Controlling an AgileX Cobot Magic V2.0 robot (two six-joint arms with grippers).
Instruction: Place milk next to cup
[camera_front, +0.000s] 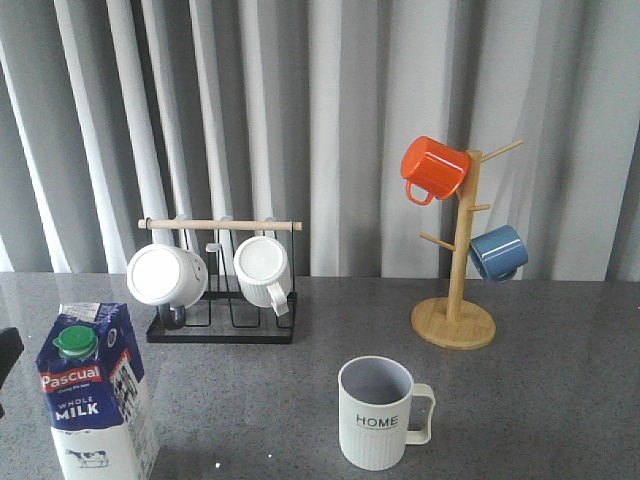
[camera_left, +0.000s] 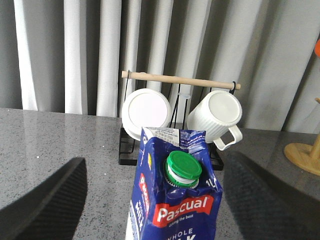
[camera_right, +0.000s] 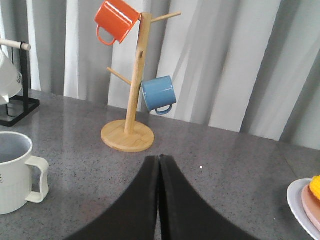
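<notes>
The milk (camera_front: 95, 400) is a blue-and-white carton with a red "Pascual" label and a green cap. It stands upright at the table's front left. The cup (camera_front: 375, 415), a pale ribbed mug marked "HOME", stands at the front centre with its handle to the right, well apart from the milk. In the left wrist view the milk (camera_left: 175, 205) stands between the spread fingers of my left gripper (camera_left: 155, 161), with a gap on each side. My right gripper (camera_right: 159, 160) is shut and empty above bare table, and the cup (camera_right: 12, 175) is off to its side.
A black rack (camera_front: 220, 330) with a wooden bar holds two white mugs (camera_front: 165, 275) behind the milk. A wooden mug tree (camera_front: 455, 320) with an orange mug (camera_front: 432, 168) and a blue mug (camera_front: 497, 252) stands at the back right. A white plate (camera_right: 300, 200) shows in the right wrist view.
</notes>
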